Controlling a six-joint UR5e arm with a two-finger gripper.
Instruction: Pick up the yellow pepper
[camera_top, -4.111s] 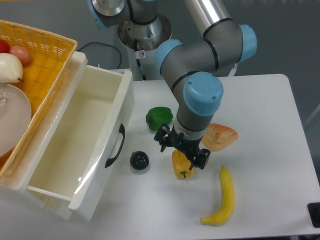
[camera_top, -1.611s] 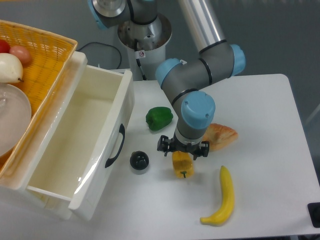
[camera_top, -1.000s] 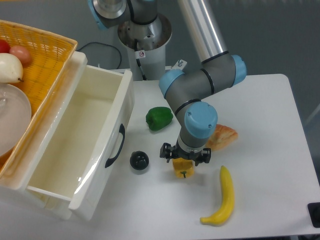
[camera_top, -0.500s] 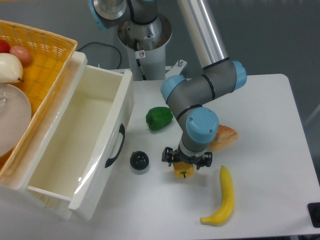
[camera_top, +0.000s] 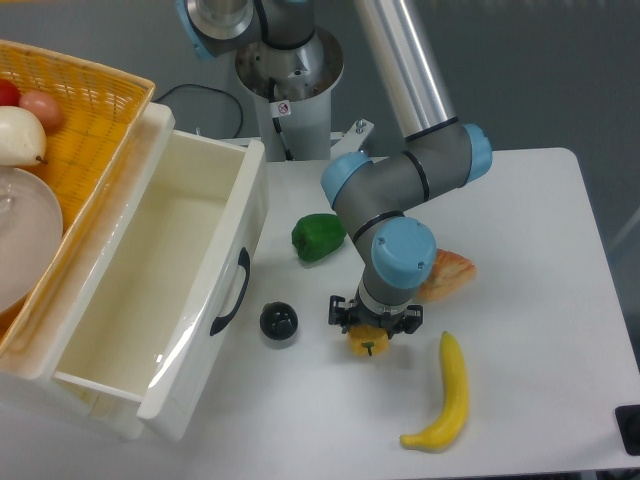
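The yellow pepper lies on the white table, mostly hidden under the gripper; only its lower end with the dark stem shows. My gripper is lowered straight over it, with one finger on each side of the pepper. The fingers stand close to the pepper's sides, but I cannot tell whether they press on it.
A green pepper lies behind the gripper. A black ball lies to its left. A banana lies to the right front and a bread piece to the right. An open white drawer and a yellow basket stand at left.
The gripper has turned and come down over the yellow pepper, so that less of the pepper shows now. The pepper has stayed in its place on the table.
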